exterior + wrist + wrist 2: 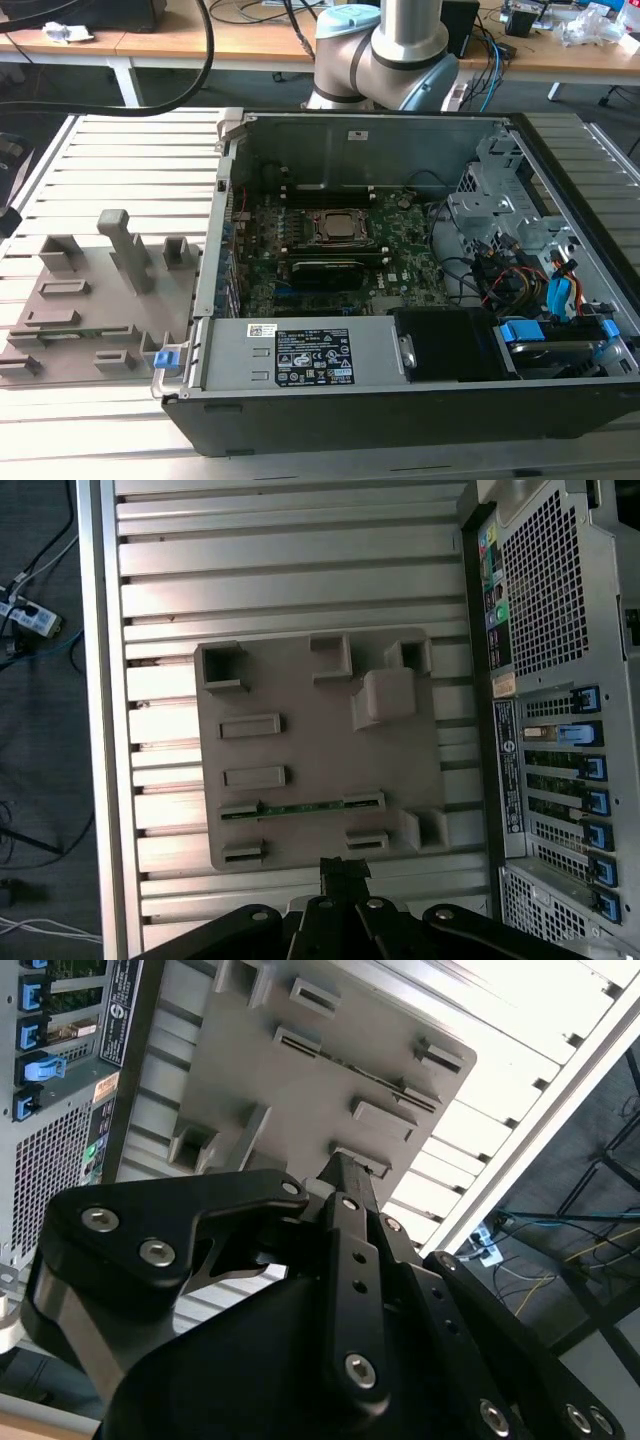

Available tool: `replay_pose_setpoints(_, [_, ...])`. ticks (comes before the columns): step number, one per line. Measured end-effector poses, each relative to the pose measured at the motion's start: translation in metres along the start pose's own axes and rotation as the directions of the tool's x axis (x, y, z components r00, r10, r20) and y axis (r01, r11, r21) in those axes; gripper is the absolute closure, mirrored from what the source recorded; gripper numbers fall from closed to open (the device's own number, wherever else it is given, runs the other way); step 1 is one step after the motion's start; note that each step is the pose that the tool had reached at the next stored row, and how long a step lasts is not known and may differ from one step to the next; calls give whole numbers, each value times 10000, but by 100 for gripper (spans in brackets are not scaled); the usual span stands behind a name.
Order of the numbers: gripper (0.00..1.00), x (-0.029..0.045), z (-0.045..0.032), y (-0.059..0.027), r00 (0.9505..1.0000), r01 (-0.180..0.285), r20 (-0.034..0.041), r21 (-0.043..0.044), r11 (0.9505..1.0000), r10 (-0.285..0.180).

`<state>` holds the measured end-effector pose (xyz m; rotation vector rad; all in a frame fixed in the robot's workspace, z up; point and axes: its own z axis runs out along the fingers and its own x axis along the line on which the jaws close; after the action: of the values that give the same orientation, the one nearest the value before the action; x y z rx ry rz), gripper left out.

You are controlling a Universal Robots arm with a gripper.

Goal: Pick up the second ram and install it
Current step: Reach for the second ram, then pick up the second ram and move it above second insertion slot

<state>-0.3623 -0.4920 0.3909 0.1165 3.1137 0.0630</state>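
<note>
Black gripper (345,868), jaws clenched empty, hovers near grey slotted tray's (300,680) edge; thin green second ram (300,807) wants centred, square grip.

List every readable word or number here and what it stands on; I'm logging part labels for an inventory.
No text can be quoted; all print is too small or blurred.
black label on the silver cover: unreadable.
white sticker on the computer case inner wall: unreadable.
rear labels on the case's back panel: unreadable.
second ram in the gray holder: no legible print.
</note>
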Motion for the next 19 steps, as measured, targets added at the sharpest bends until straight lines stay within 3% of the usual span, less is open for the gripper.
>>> replay_pose_setpoints(4, [89,0,0,-1,10000,60,-1,-2,10000,-60])
replay_pose_setpoints(6, [89,0,0,-1,9990,453,-19,-10,9990,-453])
replay_pose_setpoints(13, [89,0,0,-1,9938,1112,-44,-29,9938,-1112])
replay_pose_setpoints(19, [89,0,0,-1,9801,1981,-77,-55,9802,-1982])
